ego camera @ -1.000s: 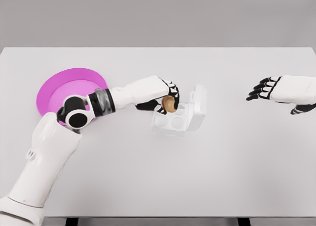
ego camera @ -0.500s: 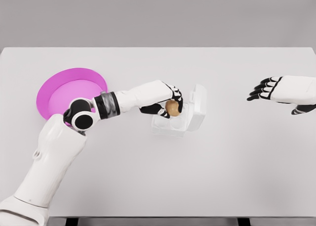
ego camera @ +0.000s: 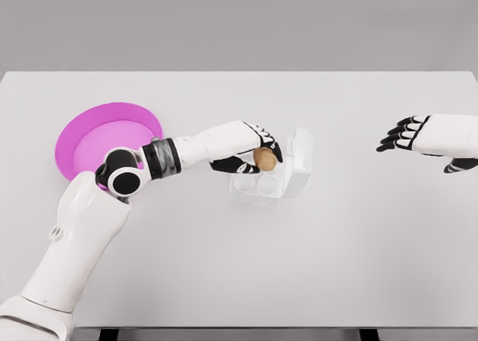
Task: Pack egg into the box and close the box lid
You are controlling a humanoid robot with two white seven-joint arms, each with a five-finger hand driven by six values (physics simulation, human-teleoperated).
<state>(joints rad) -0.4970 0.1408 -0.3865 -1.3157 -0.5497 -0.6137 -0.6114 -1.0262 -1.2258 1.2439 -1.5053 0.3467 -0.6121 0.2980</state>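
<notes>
- Over the open white plastic egg box (ego camera: 263,181), the left hand (ego camera: 250,145) grips a small brown egg (ego camera: 264,158).
- Far right above the white desk (ego camera: 246,259), the right hand (ego camera: 418,134) hovers, fingers loosely spread, holding nothing.

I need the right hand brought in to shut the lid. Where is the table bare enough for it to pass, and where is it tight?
Bare table runs from the right hand to the raised lid, and along the near edge. It is crowded left of the box: the left hand holds the egg over it, with the pink plate behind.
</notes>
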